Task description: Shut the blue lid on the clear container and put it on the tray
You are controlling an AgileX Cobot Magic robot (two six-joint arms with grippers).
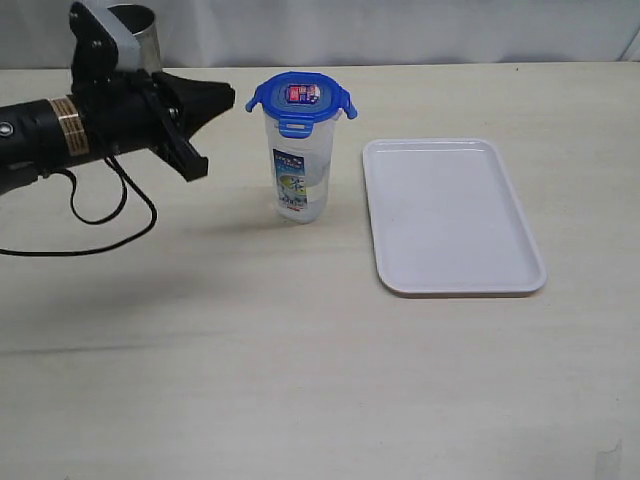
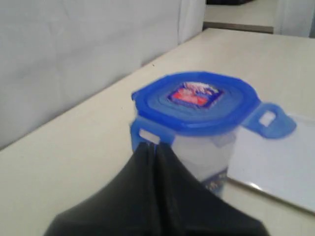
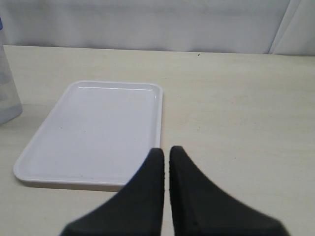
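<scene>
The counter (image 1: 300,380) carries everything. The tray (image 1: 452,215) lies flat and bare just beside the clear container (image 1: 298,180), on the side turned away from the left arm. The container stands upright on the counter, not yet on the tray. A steel cup (image 1: 135,35) is seen behind the left arm, well apart from the container.

The left gripper (image 1: 228,97) is held level with the container's top, its fingers (image 2: 142,162) pressed together with nothing between them. Their tips are brought just beside the flap nearest the arm; whether the flap is touched cannot be told. The right gripper (image 3: 165,153) is shown only in its own wrist view, beyond the tray from the container. Its fingers are likewise together and empty.

The blue lid (image 1: 300,100) is already seated on the container's mouth, sticker upward. At least one side flap (image 2: 273,120) is seen sticking outward rather than folded down, so the lid is judged to be set on but not fully locked.

The closing step is therefore judged to be in hand. Next, the raised flaps are to be pushed down against the container's wall, probably with the closed fingertips, while the tall, narrow container is kept from tipping. Only afterwards are fingers to be opened for a grasp and the container carried onto the tray.
</scene>
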